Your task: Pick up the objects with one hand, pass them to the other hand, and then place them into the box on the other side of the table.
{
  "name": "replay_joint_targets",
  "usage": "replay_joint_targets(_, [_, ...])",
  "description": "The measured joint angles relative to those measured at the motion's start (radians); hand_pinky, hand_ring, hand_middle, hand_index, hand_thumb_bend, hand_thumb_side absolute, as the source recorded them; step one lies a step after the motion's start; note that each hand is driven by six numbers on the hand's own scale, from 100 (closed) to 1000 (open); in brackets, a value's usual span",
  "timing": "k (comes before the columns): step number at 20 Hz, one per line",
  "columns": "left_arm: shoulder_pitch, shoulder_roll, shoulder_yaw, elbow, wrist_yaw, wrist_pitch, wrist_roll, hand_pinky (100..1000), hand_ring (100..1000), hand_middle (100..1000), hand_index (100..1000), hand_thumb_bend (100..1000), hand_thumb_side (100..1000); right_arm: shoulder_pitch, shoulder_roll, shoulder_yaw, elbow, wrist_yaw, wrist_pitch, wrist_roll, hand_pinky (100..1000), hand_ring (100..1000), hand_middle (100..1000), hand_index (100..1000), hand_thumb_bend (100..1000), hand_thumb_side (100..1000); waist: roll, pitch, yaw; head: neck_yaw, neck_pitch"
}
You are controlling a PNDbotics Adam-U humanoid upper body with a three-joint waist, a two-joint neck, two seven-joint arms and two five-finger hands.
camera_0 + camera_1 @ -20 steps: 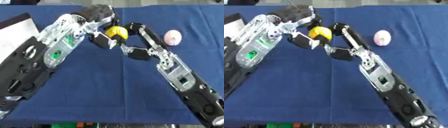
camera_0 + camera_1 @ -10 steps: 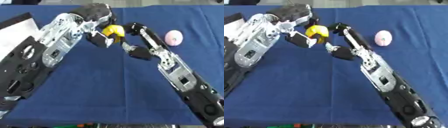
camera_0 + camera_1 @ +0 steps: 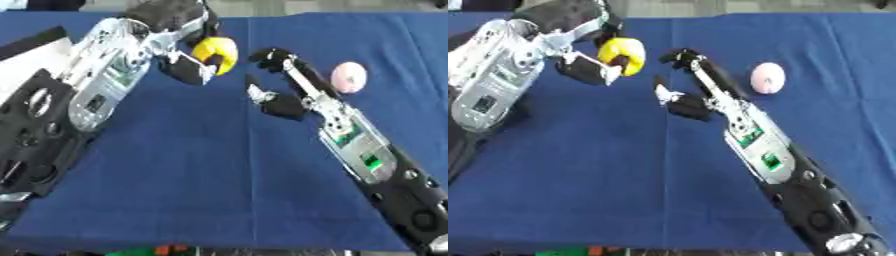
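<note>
the right hand has let go and drawn clear of the yellow object, fingers spread. the left hand pinches that object above the blue counter. a pink ball lies just beyond the right hand; a white box sits at the left edge.

Blue cloth: covers the table across nearly the whole view, with a faint crease running down its middle. Small orange and green bits: at the near edge, below the cloth; too blurred to make out.
</note>
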Motion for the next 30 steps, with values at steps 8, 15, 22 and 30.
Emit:
replay_joint_targets(8, [0.042, 0.115, 0.106, -0.052, 0.066, 0.090, 0.031, 597, 490, 361, 431, 100, 205, 0.000, -0.036, -0.013, -0.011, 0.002, 0.027, -0.001, 855, 844, 859, 830, 100, 512, 0.000, -0.002, 0.003, 0.016, 0.000])
replay_joint_targets(15, [0.090, 0.197, 0.167, -0.062, 0.102, 0.141, 0.060, 597, 489, 361, 432, 100, 202, 0.004, -0.057, -0.025, -0.032, 0.001, 0.040, -0.005, 854, 842, 858, 829, 100, 503, 0.000, -0.002, 0.003, 0.054, 0.000])
replay_joint_targets(22, [0.158, 0.289, 0.222, -0.052, 0.123, 0.183, 0.097, 601, 495, 366, 437, 100, 196, 0.005, -0.070, -0.036, -0.052, 0.000, 0.048, -0.016, 854, 842, 858, 828, 100, 498, -0.001, -0.002, 0.005, 0.103, 0.000])
replay_joint_targets(30, [0.265, 0.367, 0.256, 0.023, 0.124, 0.218, 0.143, 601, 500, 373, 444, 100, 198, 0.004, -0.077, -0.043, -0.067, -0.002, 0.055, -0.025, 854, 841, 858, 827, 100, 497, -0.001, -0.002, 0.003, 0.131, 0.000])
